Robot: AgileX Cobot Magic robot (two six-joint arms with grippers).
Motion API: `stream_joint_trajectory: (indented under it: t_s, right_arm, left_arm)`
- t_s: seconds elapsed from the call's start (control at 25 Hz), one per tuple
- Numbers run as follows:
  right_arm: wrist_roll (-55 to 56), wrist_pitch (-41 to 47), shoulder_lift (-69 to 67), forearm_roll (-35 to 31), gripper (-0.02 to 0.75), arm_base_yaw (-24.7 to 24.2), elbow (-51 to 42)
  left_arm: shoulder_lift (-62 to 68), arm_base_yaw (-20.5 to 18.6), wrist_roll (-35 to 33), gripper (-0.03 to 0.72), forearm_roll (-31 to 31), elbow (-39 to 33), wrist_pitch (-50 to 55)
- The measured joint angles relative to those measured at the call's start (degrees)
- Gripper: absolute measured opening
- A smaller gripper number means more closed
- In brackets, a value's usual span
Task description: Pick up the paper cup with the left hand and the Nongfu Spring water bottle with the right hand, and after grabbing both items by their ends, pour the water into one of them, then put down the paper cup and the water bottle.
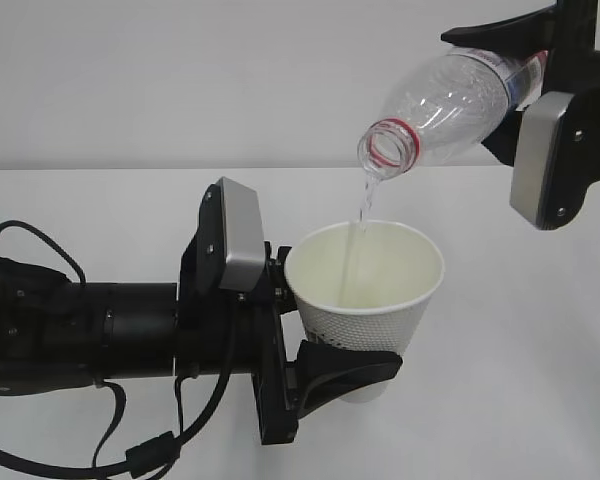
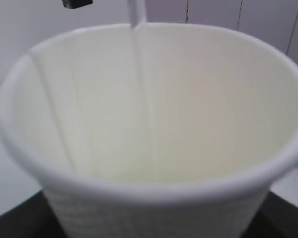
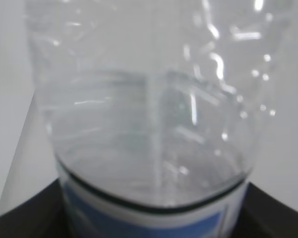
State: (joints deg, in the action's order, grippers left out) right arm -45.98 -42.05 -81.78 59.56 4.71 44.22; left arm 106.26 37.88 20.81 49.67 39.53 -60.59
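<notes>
The white paper cup (image 1: pixel 365 295) stands upright in my left gripper (image 1: pixel 345 372), whose black fingers clasp its lower wall. It fills the left wrist view, where the paper cup (image 2: pixel 154 119) shows its pale inside. Above it at the upper right, my right gripper (image 1: pixel 525 95) is shut on the Nongfu Spring water bottle (image 1: pixel 445 105). The bottle tilts mouth-down to the left, red neck ring over the cup. A thin stream of water (image 1: pixel 361 205) falls into the cup, seen also as the stream of water (image 2: pixel 137 44). Up close, the bottle (image 3: pixel 149 114) hides most of the right gripper's jaws.
A white table top (image 1: pixel 80 215) runs under both arms, with a plain pale wall behind. Loose black cables (image 1: pixel 130 455) hang from the left arm at the lower left.
</notes>
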Motion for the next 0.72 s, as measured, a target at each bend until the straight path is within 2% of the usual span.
stream_joint_trajectory:
  t_s: [0.72]
  right_arm:
    - [0.0, -0.4, 0.0, 0.0, 0.48, 0.0, 0.0]
  left_arm:
    - [0.0, 0.0, 0.0, 0.533, 0.0, 0.0, 0.0]
